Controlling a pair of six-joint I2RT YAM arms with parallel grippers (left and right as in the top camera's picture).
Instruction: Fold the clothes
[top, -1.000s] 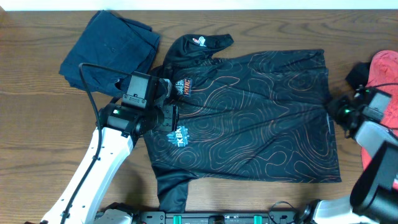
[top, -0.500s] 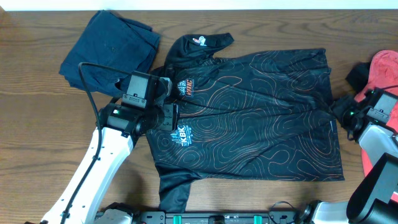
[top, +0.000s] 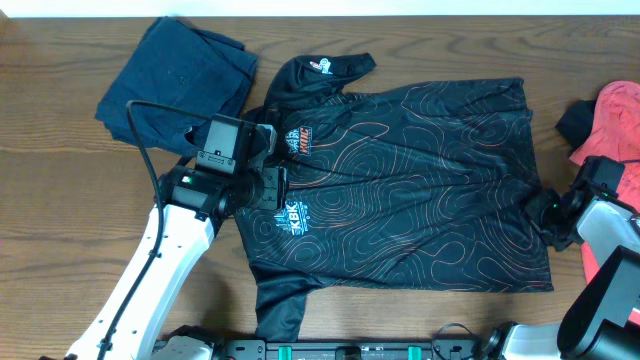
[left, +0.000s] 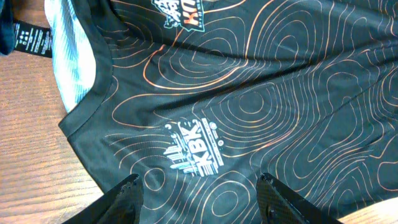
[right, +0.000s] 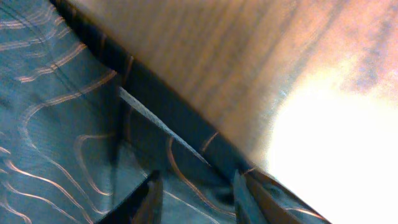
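Black jersey lies spread flat mid-table, collar end toward the L arm, bottom hem toward the R arm, one sleeve at the near edge. L gripper hangs over the chest, just above the KBK logo. Its fingers are set well apart and have nothing between them but flat cloth, so no grip. R gripper is at the hem edge, low on the fabric, with a narrow gap between its fingers and cloth in it. That view is blurred, so can't tell if it's pinching. Navy garment sits folded at the far L corner, touching the jersey's collar area. Red garment is at the R edge, beside the R arm.
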